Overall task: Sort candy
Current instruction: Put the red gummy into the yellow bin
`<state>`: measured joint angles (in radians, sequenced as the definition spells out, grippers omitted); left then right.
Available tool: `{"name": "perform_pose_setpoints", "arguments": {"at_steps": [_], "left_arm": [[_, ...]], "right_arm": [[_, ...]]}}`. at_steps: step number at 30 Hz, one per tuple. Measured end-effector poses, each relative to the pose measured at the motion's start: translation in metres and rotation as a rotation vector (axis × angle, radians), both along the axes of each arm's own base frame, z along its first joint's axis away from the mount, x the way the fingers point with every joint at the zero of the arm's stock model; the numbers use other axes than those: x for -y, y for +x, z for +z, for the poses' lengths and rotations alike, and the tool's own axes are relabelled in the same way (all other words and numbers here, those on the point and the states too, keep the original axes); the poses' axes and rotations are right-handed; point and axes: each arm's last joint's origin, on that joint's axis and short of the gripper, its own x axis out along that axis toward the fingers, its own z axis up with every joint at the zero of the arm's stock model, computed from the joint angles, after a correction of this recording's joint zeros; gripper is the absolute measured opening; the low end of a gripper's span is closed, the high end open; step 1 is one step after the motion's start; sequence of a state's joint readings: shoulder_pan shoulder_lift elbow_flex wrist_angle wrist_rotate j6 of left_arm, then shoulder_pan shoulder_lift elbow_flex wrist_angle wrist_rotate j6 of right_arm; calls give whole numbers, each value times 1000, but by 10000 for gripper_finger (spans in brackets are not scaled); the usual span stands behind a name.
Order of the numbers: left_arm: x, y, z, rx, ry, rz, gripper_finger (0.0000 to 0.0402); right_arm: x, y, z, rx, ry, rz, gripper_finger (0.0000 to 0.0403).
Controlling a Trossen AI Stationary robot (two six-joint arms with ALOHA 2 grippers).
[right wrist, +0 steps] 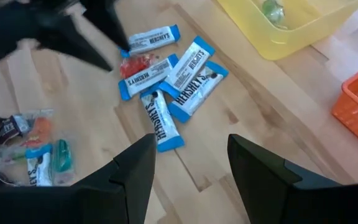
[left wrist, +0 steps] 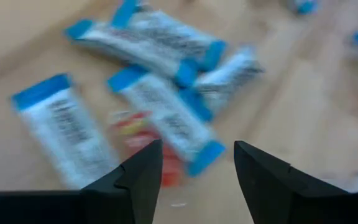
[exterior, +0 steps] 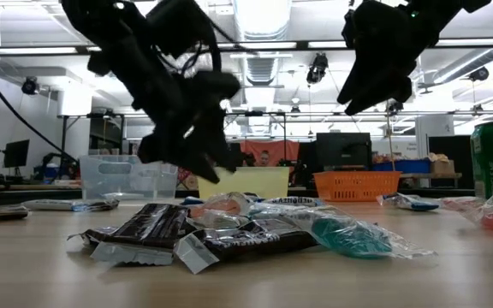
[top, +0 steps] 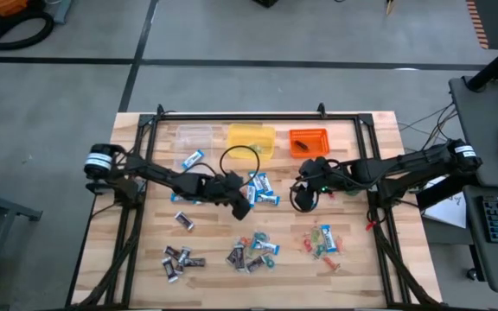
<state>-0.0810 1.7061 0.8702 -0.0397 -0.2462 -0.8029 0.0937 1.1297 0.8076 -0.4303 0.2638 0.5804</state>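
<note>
A cluster of blue-and-white candy lies on the table's middle, with a small red candy among the bars. My left gripper hovers open just left of and above the cluster, its fingers touching nothing. My right gripper hangs open to the right of the cluster, above the table, and holds nothing. Another blue-and-white bar lies apart at the back left. Dark brown candy and mixed piles lie near the front edge.
A clear tub, a yellow tub and an orange tub stand in a row at the far edge. Small coloured sweets lie at the front right. A single dark bar lies left of centre.
</note>
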Motion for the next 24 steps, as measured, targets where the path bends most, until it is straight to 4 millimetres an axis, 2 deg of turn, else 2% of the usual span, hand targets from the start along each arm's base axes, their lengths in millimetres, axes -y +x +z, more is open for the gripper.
{"name": "perform_pose_setpoints", "arguments": {"at_steps": [11,19,24], "left_arm": [[-1,2,-20,-59,19,38,160],[-1,3,-25,-70,41,45,154],[-1,3,-25,-75,59,29,110]], "right_arm": [[0,-1,-2,-9,-11,11,192],[0,-1,-2,-9,-11,11,192],[0,-1,-2,-9,-10,11,192]]}}
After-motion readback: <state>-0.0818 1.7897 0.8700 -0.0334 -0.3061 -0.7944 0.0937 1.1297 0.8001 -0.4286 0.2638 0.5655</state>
